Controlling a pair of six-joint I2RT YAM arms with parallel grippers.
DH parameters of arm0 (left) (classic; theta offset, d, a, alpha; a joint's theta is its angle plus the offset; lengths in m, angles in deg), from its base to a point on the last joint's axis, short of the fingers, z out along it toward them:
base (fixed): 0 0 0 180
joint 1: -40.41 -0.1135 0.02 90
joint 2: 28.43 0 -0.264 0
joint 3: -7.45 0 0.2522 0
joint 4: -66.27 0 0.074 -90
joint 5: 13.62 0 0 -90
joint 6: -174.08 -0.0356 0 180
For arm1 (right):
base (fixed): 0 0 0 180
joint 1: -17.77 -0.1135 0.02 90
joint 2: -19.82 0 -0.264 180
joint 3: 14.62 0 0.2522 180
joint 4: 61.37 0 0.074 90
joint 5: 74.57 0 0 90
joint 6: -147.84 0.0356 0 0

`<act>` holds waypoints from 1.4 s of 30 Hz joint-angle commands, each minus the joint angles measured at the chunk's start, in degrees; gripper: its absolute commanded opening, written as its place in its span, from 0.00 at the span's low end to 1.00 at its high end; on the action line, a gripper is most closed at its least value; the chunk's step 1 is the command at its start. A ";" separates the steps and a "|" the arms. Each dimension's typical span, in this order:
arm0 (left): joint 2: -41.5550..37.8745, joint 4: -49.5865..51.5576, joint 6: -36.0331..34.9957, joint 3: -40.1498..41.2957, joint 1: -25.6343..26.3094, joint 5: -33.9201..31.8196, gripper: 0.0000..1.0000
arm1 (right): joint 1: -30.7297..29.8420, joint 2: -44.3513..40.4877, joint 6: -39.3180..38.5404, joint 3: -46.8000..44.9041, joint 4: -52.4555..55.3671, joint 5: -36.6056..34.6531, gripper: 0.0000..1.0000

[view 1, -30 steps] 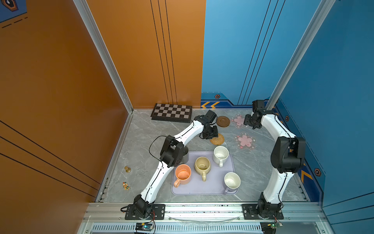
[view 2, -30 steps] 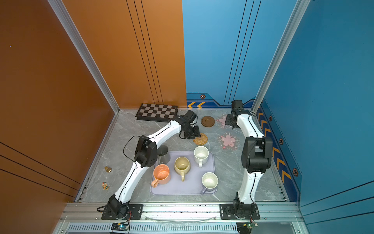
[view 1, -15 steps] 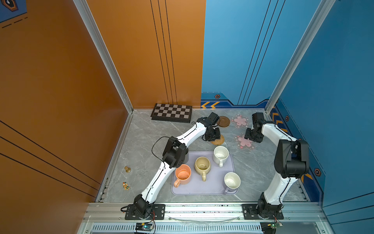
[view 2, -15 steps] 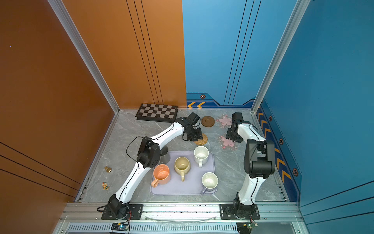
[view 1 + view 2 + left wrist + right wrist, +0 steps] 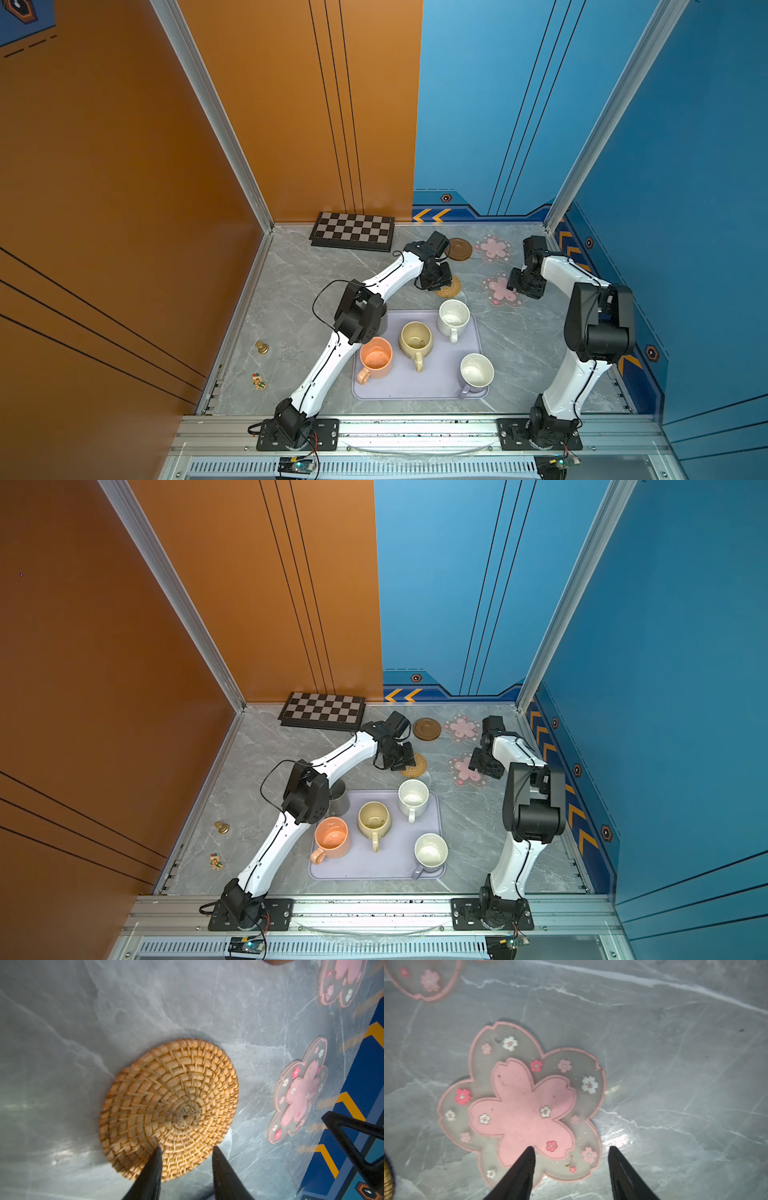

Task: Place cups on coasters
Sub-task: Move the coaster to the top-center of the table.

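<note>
Four cups stand on the lavender tray (image 5: pixel 419 388): orange (image 5: pixel 375 357), beige-yellow (image 5: pixel 415 338), speckled white (image 5: pixel 453 318) and lavender with a white inside (image 5: pixel 476 370). A grey cup (image 5: pixel 338 800) is half hidden behind my left elbow. Beyond the tray lie coasters: woven rattan (image 5: pixel 452 289) (image 5: pixel 170 1105), a near pink flower (image 5: pixel 498 293) (image 5: pixel 521 1103), a far pink flower (image 5: pixel 493 248) and a brown wooden disc (image 5: pixel 459 248). My left gripper (image 5: pixel 186 1148) (image 5: pixel 435 282) hangs open over the rattan coaster's edge. My right gripper (image 5: pixel 571 1148) (image 5: pixel 524 286) is open over the near flower's edge.
A chequered board (image 5: pixel 353 232) lies by the back wall. A small brass piece (image 5: pixel 262 347) and a little figure (image 5: pixel 258 381) sit near the left wall. Blue walls close in on the right and at the back.
My right gripper has come from the far pink flower toward me to the near one. My left gripper has shifted a little onto the rattan coaster. Cups and coasters have stayed put.
</note>
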 commanded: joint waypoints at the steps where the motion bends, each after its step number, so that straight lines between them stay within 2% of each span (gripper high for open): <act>1: 0.91 1.16 0.58 1.31 -0.59 -1.04 0.41 | 1.70 0.55 -0.25 -0.88 -0.14 -0.37 0.60; 7: 1.00 1.20 0.67 1.39 -0.65 -0.89 0.41 | 3.14 2.43 -1.51 -0.35 -2.44 2.68 0.60; 14: 1.18 1.17 1.02 1.13 -0.72 -0.89 0.40 | 2.03 4.49 -1.63 -0.12 -3.41 5.41 0.60; 29: -1.27 1.20 0.40 3.83 -1.30 -1.90 0.41 | -2.01 7.17 2.18 1.48 -3.75 6.64 0.59; 42: -2.38 1.19 0.40 5.74 -2.20 -2.76 0.41 | -4.66 9.64 2.32 4.33 -3.75 6.18 0.59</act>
